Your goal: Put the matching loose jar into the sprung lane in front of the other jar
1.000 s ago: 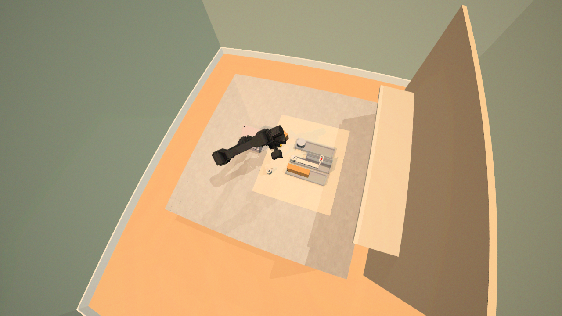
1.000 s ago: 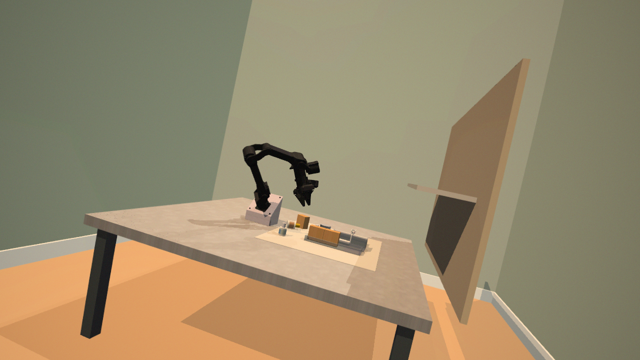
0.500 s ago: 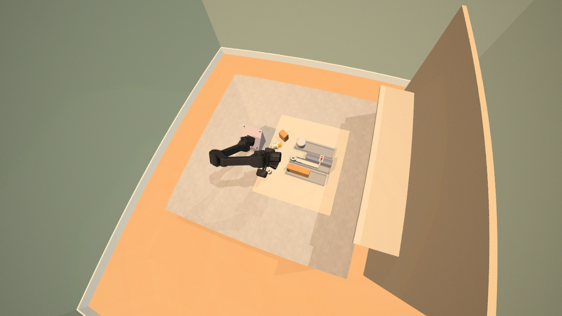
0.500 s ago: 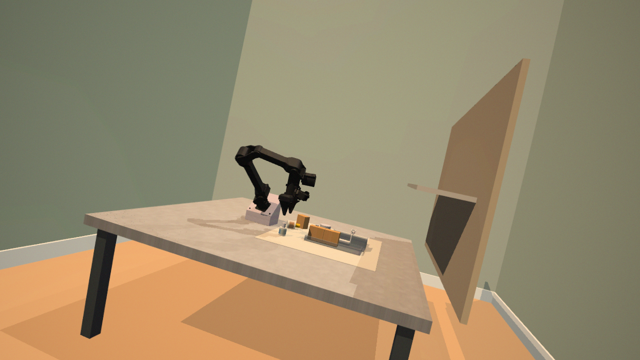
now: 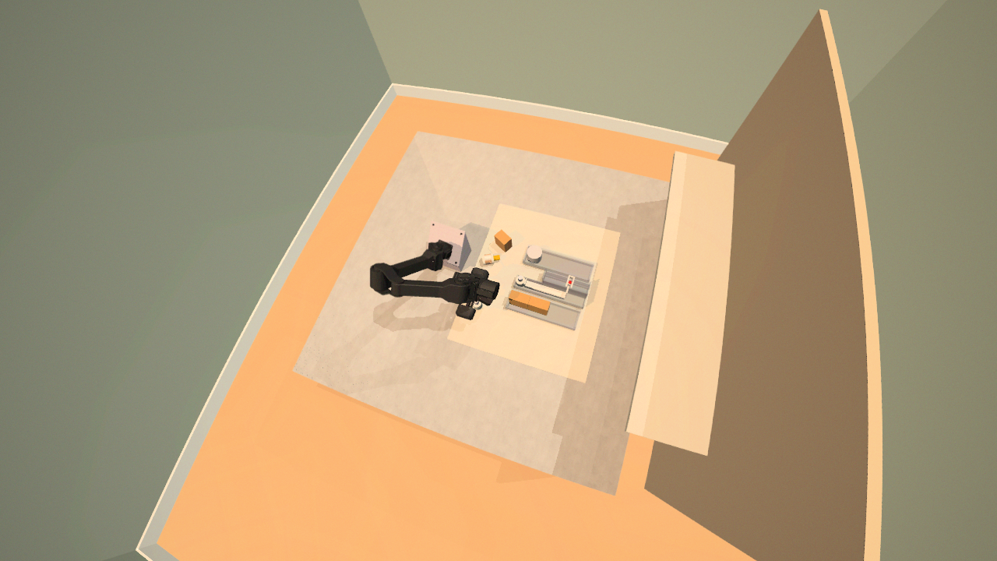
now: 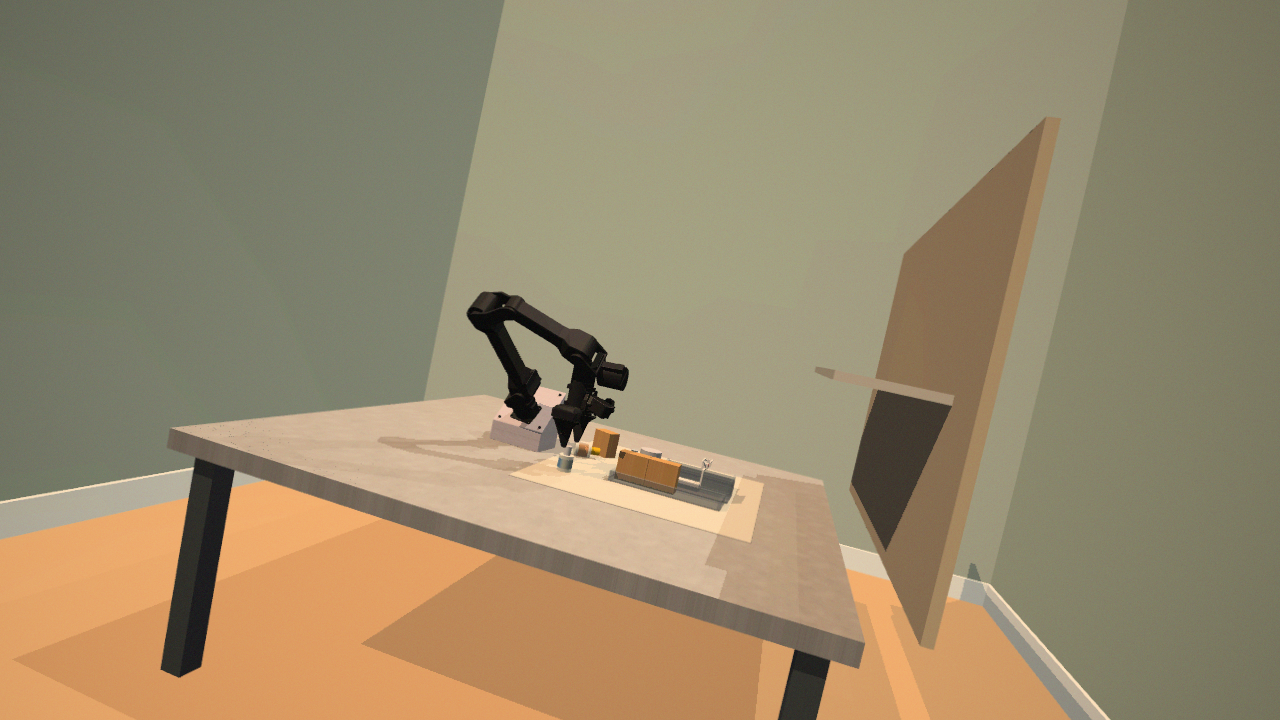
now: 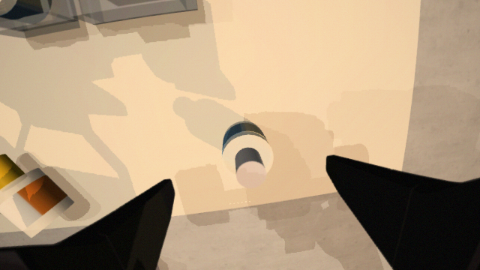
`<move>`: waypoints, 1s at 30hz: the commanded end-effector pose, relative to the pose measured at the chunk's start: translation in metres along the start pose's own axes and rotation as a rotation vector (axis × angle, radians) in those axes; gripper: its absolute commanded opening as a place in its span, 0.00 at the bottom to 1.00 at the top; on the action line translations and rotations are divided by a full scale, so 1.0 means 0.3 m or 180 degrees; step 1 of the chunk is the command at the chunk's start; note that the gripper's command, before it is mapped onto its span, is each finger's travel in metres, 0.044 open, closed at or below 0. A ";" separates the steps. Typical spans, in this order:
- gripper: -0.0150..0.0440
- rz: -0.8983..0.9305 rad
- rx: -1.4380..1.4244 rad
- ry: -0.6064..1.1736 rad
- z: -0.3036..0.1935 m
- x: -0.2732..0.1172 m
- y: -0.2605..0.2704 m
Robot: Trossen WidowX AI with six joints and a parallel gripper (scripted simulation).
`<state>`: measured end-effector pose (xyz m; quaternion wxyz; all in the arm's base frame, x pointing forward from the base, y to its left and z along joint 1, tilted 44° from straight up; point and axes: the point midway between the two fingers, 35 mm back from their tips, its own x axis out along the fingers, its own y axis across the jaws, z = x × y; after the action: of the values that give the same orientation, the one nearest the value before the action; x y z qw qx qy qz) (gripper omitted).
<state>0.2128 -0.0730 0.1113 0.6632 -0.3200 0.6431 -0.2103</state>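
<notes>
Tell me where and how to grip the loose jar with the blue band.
Best gripped around its round body, pincer coming from above: the jar stands upright, its narrow neck on top, with mat either side.

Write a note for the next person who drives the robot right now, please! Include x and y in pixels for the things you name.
Gripper (image 5: pixel 478 301) (image 6: pixel 573 440) (image 7: pixel 250 175): open and empty, above the loose blue jar.
Loose blue jar (image 6: pixel 564 462) (image 7: pixel 245 150): standing on the pale mat (image 5: pixel 523 348) (image 6: pixel 716 519) (image 7: pixel 300 75).
Matching jar (image 5: pixel 519 280): in the sprung lane.
Done: gripper lined up, it seems; no jar added.
Left: grip the loose blue jar, push the row back gently, set it in front, let go.
</notes>
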 end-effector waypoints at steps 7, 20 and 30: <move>1.00 -0.0010 -0.0004 0.0025 -0.007 0.057 -0.002; 1.00 -0.0015 -0.0004 0.0025 -0.008 0.125 -0.004; 0.69 -0.0016 -0.0004 0.0025 -0.009 0.132 -0.004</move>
<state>0.2140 -0.1005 0.0843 0.6609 -0.3211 0.6442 -0.2125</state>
